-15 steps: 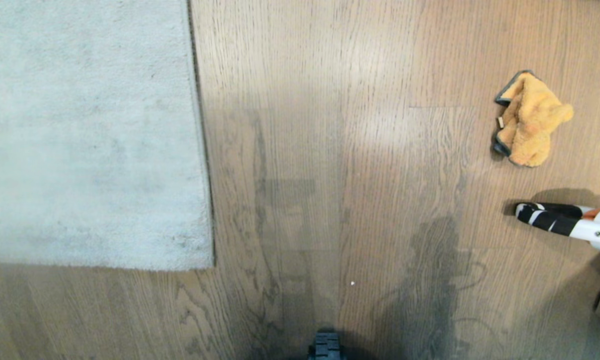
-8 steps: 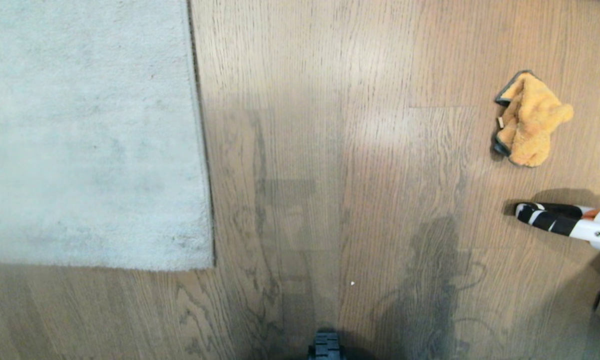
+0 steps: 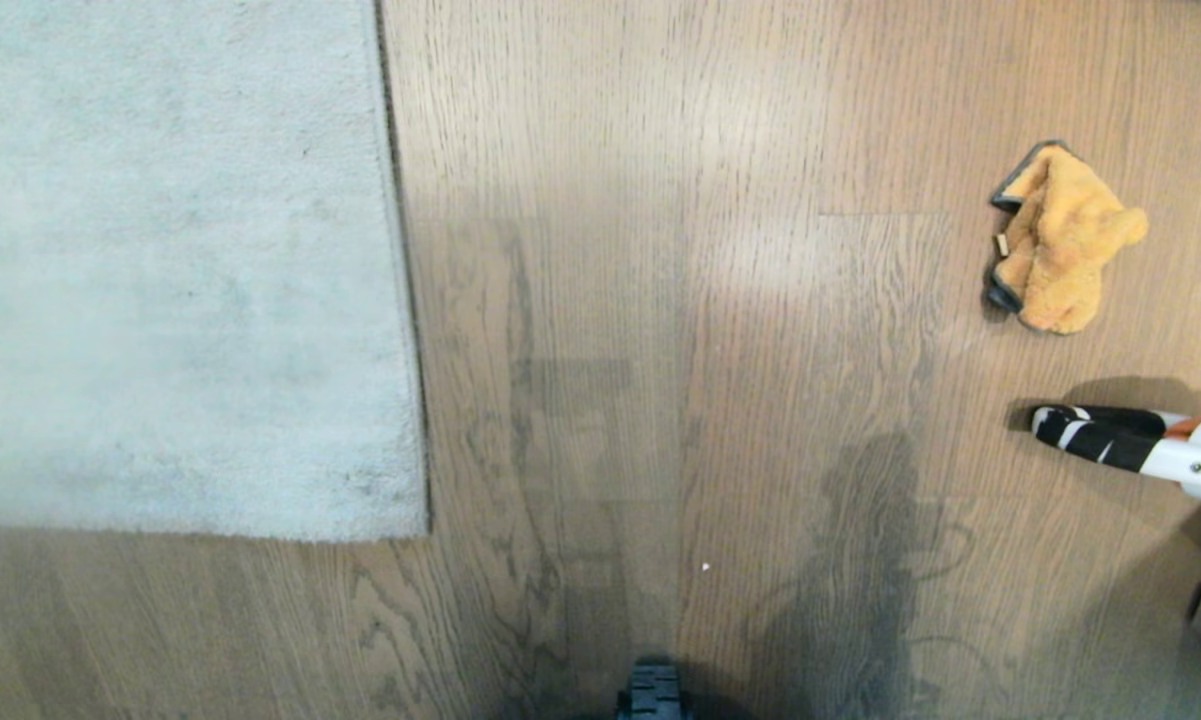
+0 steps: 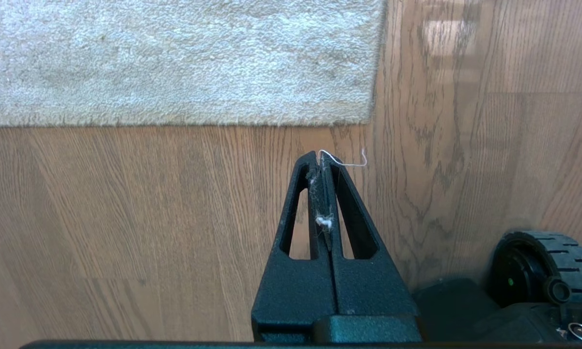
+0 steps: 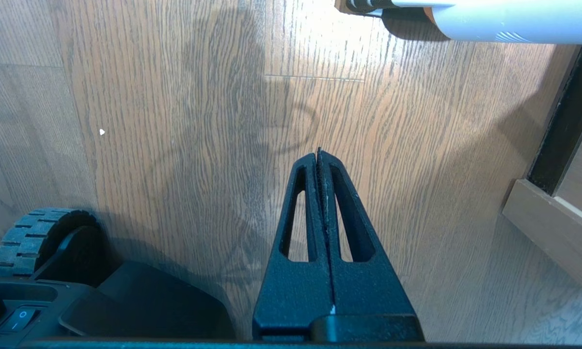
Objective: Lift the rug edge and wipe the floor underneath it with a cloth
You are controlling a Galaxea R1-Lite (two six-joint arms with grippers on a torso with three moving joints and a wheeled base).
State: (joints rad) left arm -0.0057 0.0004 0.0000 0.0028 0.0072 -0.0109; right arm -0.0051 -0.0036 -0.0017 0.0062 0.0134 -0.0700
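Both grippers, left gripper and right gripper, hang idle with fingers pressed together, empty. We find the rug edge flat on the floor; the cloth lies crumpled, well apart, ungrasped.

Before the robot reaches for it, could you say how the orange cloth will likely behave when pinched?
The cloth lies crumpled in soft folds, so it will probably hang limp. Its fuzzy pile suggests it is light and unlikely to slip.
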